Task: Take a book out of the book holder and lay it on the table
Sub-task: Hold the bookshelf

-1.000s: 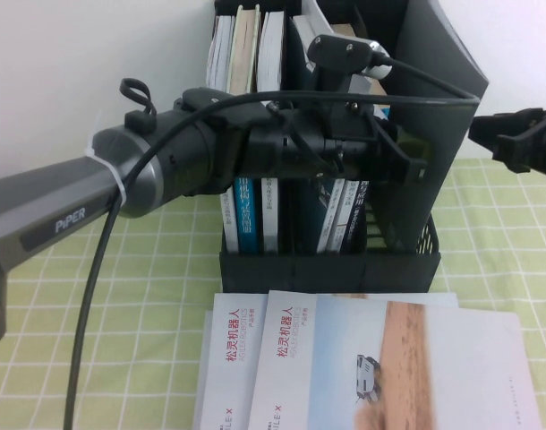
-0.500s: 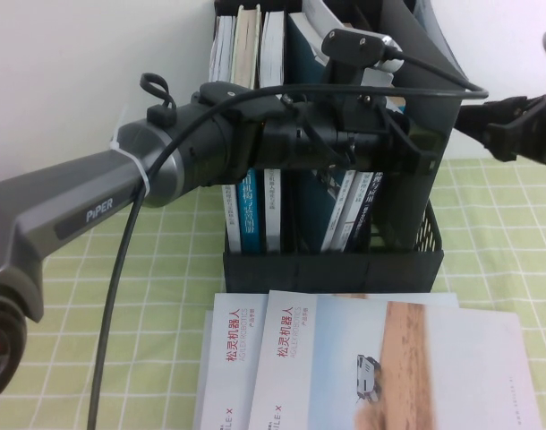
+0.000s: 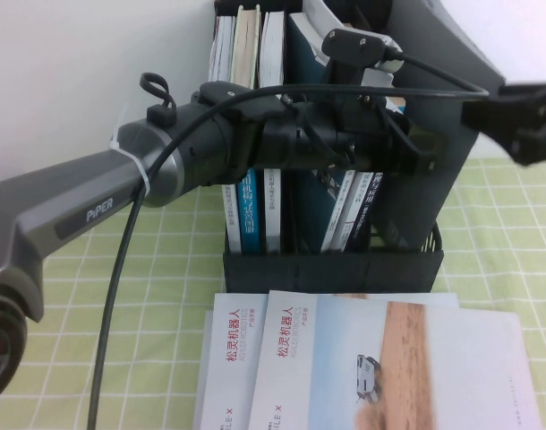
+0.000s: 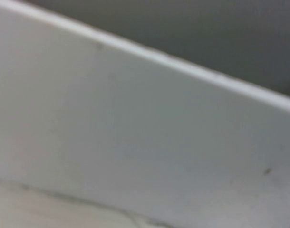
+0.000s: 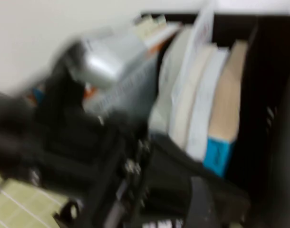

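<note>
Table (image 3: 58,358); book holder (image 3: 331,269) holds book (image 3: 425,134); left gripper (image 3: 425,161), right gripper (image 3: 524,125) beside.

The left arm (image 3: 85,210) is grey with a white "PiPER" mark, a silver collar, black wrist housing and looping black cables (one white zip tie).

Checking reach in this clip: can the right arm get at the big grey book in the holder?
Probably yes: the right end effector hangs at the grey book, at its outer side. The left end effector already crowds that book from the book holder side, so a collision looks possible.
</note>
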You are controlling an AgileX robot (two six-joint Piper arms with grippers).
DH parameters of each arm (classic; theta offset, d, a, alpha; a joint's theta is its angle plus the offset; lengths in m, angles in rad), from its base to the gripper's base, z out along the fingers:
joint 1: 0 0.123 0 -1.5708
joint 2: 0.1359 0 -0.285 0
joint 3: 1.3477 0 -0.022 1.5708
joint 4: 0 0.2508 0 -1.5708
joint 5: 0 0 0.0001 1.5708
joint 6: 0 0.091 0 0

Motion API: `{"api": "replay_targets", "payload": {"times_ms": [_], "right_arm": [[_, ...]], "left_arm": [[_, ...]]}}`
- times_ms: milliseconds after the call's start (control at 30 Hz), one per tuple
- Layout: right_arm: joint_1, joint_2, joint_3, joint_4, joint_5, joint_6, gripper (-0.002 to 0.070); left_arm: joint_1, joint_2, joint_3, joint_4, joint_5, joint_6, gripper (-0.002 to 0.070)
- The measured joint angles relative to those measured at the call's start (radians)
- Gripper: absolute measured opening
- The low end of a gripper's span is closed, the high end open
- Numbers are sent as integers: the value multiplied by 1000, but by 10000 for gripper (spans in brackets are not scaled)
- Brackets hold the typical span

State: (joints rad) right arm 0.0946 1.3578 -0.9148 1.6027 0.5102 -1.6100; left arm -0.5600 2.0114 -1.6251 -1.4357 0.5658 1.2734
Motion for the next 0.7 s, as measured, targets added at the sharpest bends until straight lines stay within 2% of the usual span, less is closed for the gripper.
{"api": "replay_targets", "payload": {"times_ms": [167,267,533,700], "right_arm": [[2,0,111,77,-87,-167,428],[2,0,151,96,-116,-208,428],[2,12,142,102,-129,-226,428],[2,64,61,104,-158,-156,428]], "left_arm": [[0,0,0,2,0,0,-4],[0,0,0,2,0,0,-3],[0,0,0,2,-2,2,-4],[0,4,-4,2,-2,4,-4]]}}
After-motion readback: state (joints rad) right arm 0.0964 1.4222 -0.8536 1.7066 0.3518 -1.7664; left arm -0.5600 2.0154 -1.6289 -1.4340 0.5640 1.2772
